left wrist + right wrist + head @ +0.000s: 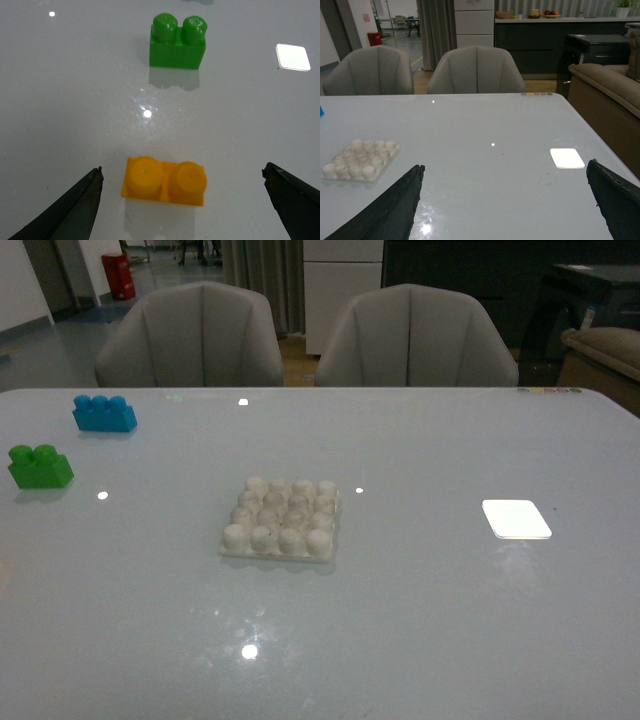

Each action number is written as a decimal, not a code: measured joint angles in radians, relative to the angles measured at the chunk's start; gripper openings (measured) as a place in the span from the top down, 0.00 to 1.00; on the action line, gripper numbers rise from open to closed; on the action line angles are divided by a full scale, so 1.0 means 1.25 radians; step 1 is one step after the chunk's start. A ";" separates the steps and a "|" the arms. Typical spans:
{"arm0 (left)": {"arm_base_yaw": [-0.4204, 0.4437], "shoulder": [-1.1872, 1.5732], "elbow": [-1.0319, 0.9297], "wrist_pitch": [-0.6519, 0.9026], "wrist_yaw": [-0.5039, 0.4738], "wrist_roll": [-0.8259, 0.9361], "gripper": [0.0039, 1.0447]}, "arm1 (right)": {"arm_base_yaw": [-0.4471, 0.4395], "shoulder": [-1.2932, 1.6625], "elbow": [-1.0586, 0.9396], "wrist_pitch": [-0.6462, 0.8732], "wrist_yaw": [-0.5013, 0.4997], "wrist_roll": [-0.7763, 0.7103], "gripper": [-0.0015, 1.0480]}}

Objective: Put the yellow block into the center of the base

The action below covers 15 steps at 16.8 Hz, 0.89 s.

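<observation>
Close spread left pincer (182, 171) on yellow block (164, 181), lower centre of frame, across end faces below studs. Expect light, rigid, slick plastic. Leave spread right pincer (506, 165) idle.

- The base (281, 518) is set on the table (450, 640), near its middle.
- A three-stud brick (104, 413) is placed at about 10 o'clock from the base, well apart, towards the far left of the table.
- A two-stud brick (40, 466) is placed between 9 and 10 o'clock from the base, near the three-stud brick at its 7 o'clock.
- A square ceiling light is mirrored in the table at 3 o'clock from the base, well apart.
- Two chairs (190, 335) are set side by side at 12 o'clock, behind the table's far edge.
- In the left wrist view, the block (164, 181) is seen on the table between the parted fingers of the left gripper (182, 171), touched by neither; the two-stud brick stands beyond it, apart.
</observation>
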 joint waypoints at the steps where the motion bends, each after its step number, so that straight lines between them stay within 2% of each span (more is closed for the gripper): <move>1: 0.006 0.016 0.013 0.014 0.011 0.007 0.06 | 0.000 0.000 0.000 0.000 0.000 0.000 0.06; 7: 0.022 0.099 0.064 0.059 0.044 0.022 0.06 | 0.000 0.000 0.000 0.000 0.000 0.000 0.06; 15: 0.001 0.170 0.075 0.106 0.041 0.006 0.06 | 0.000 0.000 0.000 0.000 0.000 0.000 0.06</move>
